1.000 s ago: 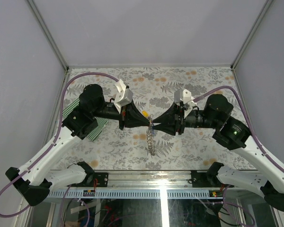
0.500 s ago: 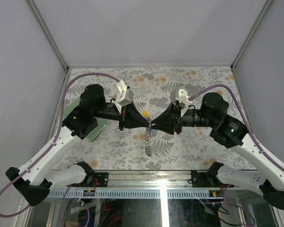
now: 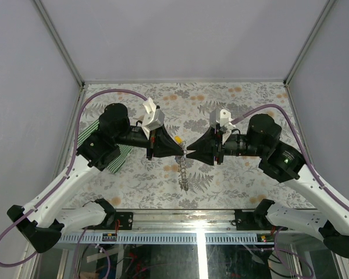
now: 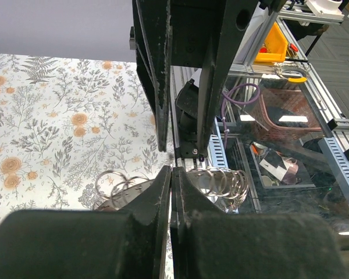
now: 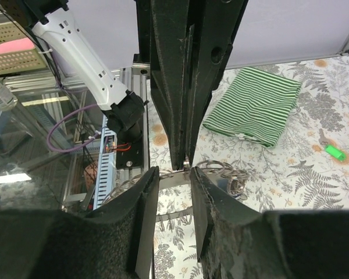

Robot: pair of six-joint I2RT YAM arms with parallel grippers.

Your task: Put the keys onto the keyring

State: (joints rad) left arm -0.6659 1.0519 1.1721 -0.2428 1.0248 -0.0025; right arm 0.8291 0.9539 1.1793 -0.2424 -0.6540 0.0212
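The left end effector is closed tight, its two black fingers pressed together with no gap. It pinches the top of the keyring, a thin grey metal chain of small linked rings. From the pinch the chain hangs straight down below the fingertips toward the near edge of the floral-patterned desk.

The right end effector points at the left one, tip to tip and almost touching. Its jaws stand partly apart, one on each side of the left end effector's closed fingertips. In the right wrist view a piece of the metal ring lies across that gap, with more coils bunched just beyond the right-hand finger. Whether the pads actually press on the ring cannot be told.

A small key with a yellow plastic head shows just beyond the left end effector's fingers, on their far side. A small key with a green plastic head lies flat on the desk, well off to the right of the right end effector in its own view, apart from the chain. A folded green-and-white striped cloth lies on the desk behind the left end effector, under that arm.
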